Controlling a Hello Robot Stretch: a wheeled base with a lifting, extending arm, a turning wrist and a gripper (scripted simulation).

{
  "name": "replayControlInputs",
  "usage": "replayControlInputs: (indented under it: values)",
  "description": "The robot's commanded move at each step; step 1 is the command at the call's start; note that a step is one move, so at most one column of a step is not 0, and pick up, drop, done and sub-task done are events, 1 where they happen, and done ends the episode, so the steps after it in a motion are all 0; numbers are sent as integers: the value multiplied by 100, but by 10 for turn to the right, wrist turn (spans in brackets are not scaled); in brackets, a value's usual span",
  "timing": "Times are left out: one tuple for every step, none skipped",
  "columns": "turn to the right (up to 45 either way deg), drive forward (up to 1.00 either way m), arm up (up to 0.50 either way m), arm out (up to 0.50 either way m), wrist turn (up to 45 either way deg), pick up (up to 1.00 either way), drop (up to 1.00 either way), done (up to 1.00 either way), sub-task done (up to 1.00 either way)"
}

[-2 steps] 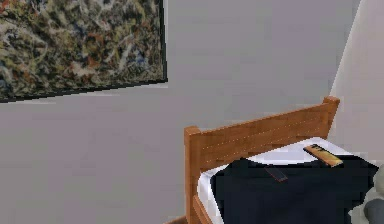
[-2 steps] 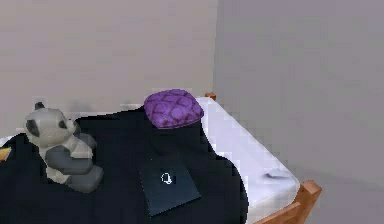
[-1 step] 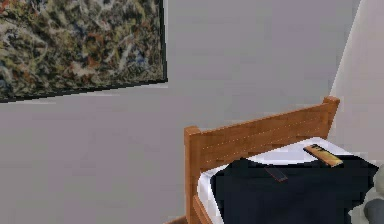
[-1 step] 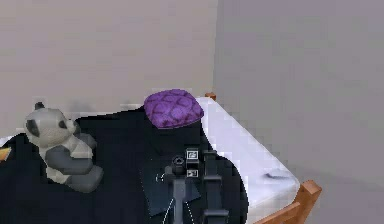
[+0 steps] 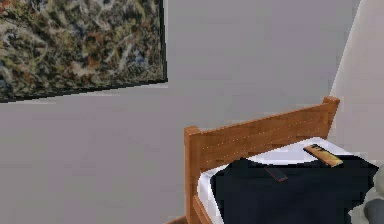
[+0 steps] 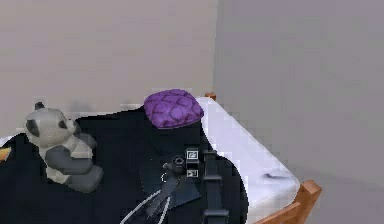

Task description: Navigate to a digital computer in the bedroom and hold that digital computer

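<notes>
- Since the gripper (image 6: pixel 148 208) sits just below the purple cushion (image 6: pixel 173 108), with a dark flat slab (image 6: pixel 152 178) lying on the black blanket (image 6: pixel 110 150) right at its far end, I cannot tell whether it has hold of anything, nor how its jaws stand. Lifting on the assumption of a firm hold could leave the thing lying on the bed (image 6: pixel 255 155).
- That slab, a little below the cushion, is probably the digital computer, a shut laptop by its shape. Dark on dark makes that hard to be sure of, so the gripper may well gather a fold of blanket instead.
- A thin, flat lid gives little to catch from above. The grip could slip off an edge or drag the slab across the cover.
- Soft bedding yields under load, so pressing down may sink the computer and tip it away from the gripper.
- A grey-and-white stuffed toy (image 6: pixel 62 148) sits below the cushion and well off to its left in the arm side view. A sideways sweep of the arm (image 6: pixel 213 195) could bowl it over.
- Close beyond the arm's end lies the cushion itself. Reaching further out would shove it toward the wall (image 6: pixel 300 70).
</notes>
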Motion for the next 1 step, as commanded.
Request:
replayControlInputs:
  values:
    - [0, 0, 0, 0, 450, 0, 0, 0, 0]
